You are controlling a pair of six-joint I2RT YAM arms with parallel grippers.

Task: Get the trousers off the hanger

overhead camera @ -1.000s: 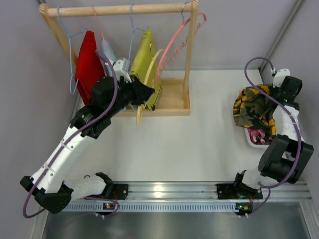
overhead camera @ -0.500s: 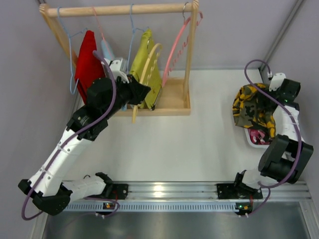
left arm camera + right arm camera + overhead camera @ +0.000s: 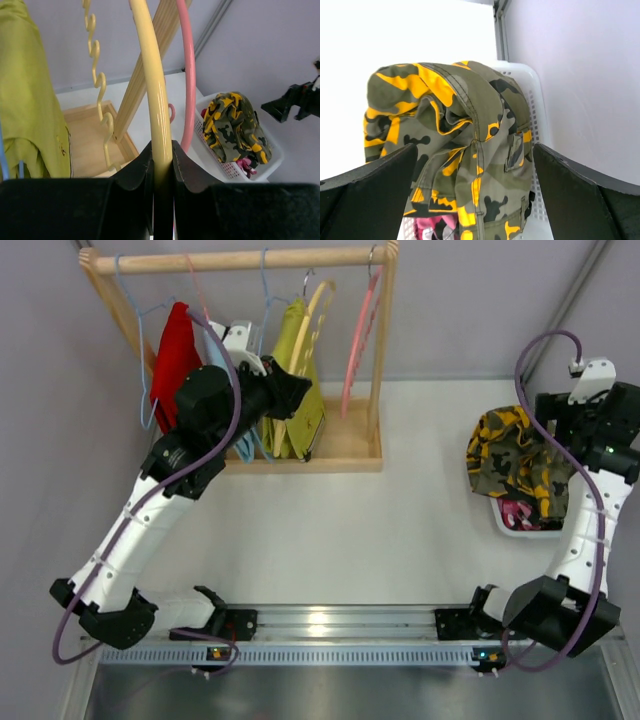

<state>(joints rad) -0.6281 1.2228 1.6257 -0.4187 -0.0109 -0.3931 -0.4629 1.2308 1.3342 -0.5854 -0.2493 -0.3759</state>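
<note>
Camouflage trousers lie atop the pink pair in the far-right basket, our right pincer wide open above them. Our left pincer grips the bare yellow hanger. Next, we judge, hook it onto the rack.

pale grey-lilac walls enclose a white table with a wooden rack at the back, and a metal rail, perhaps aluminium, catches glare.
</note>
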